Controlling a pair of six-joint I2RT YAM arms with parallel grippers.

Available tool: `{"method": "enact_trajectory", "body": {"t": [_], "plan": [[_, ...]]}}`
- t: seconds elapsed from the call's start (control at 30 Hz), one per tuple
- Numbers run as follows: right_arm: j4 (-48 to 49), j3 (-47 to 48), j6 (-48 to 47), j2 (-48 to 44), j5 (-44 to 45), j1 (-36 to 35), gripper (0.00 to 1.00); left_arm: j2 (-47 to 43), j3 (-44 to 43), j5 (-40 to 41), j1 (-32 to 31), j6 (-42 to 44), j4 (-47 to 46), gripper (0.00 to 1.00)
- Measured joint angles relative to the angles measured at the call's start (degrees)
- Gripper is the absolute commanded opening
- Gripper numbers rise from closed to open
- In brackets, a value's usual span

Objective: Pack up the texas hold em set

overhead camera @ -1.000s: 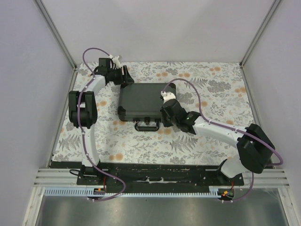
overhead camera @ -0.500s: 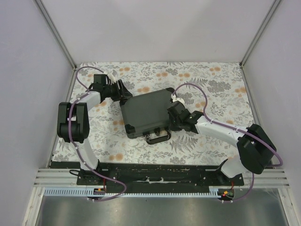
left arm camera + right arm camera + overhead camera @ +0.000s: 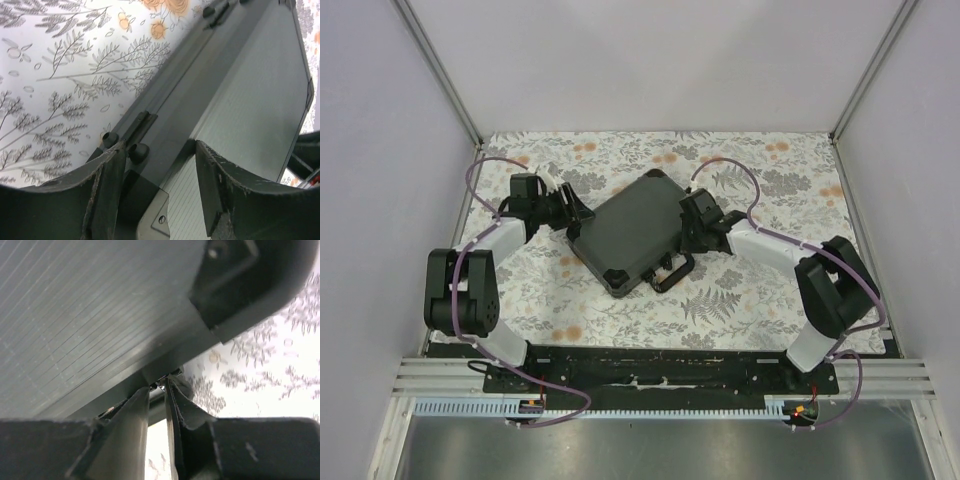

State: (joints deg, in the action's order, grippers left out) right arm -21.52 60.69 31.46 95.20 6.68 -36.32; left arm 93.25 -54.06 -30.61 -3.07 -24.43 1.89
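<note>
Black fingers of the left tool (image 3: 159, 150) stand apart, straddling the case (image 3: 630, 225) at its rear edge by a hinge. The right tool (image 3: 162, 387) has its fingers almost together at the side seam; I cannot tell whether they pinch anything. The case lies shut and flat, set diagonally on the floral surface (image 3: 770, 180) between both arms. It looks rigid, with a smooth ribbed lid, and is probably heavy if filled. The handle (image 3: 678, 272) or the corners seem to offer the surest hold.
</note>
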Motion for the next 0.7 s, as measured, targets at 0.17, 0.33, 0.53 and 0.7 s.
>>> {"method": "enact_trajectory", "body": {"t": [0.17,0.33,0.53,0.7], "plan": [[3.6,4.2,-0.5,4.8,-0.9,2.5,0.28,-3.8,3.0,2.4,0.0,-0.9,1.4,0.63],[4.3,4.2,0.2,4.9,-0.9,2.3,0.3,-5.0,1.9,5.3,-0.4,-1.0,5.7,0.65],[-0.1,-0.6,3.3,-4.1,-0.6,1.6,0.26,-4.7,-4.9,8.3,-1.2,-0.6,14.6,0.67],[-0.4,-4.5,6.0,-9.0,-1.5,1.6,0.12,-2.8,-12.6,8.1,-1.4,0.4,16.5,0.7]]}}
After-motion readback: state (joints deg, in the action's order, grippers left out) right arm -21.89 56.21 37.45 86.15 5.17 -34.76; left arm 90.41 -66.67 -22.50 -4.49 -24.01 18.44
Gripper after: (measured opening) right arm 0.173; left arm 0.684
